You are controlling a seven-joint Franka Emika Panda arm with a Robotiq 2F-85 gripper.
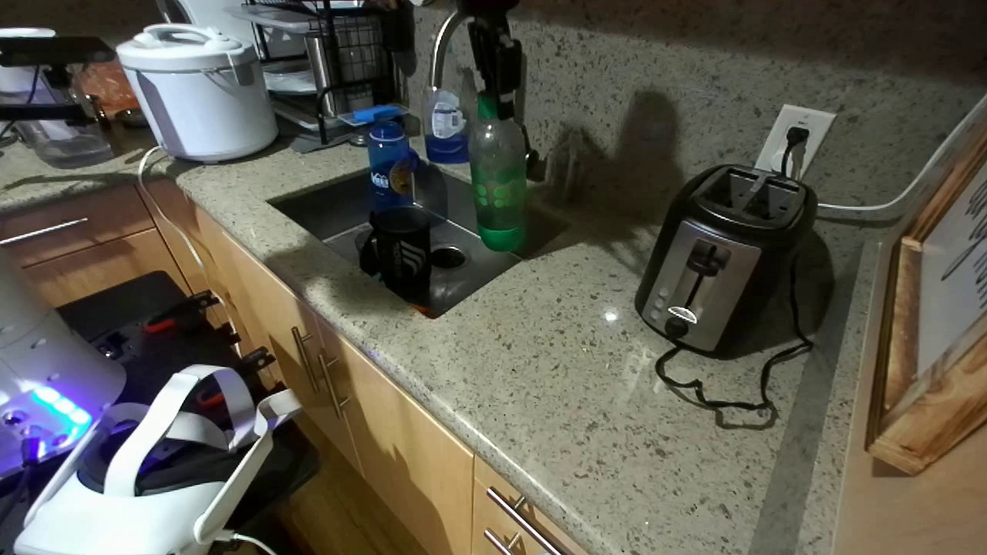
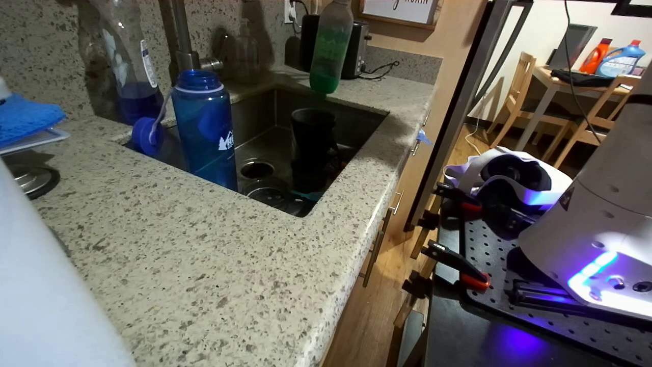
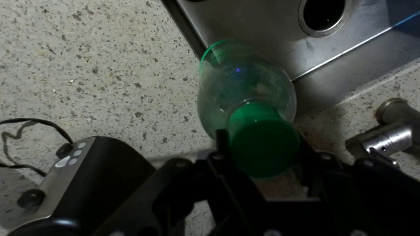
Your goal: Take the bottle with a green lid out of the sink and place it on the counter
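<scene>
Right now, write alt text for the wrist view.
Black jaws grip a bottle at its green cap, seen from above. Behind it, a steel sink fills the upper right and speckled counter the left; a toaster sits lower left, a faucet at right.

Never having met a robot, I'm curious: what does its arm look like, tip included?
The arm's base is whitish grey and rounded, with round recesses and a bluish light strip; a dark cable plugs in. The end effector is black and angular, with two fingers. The arm's middle is out of view.
</scene>
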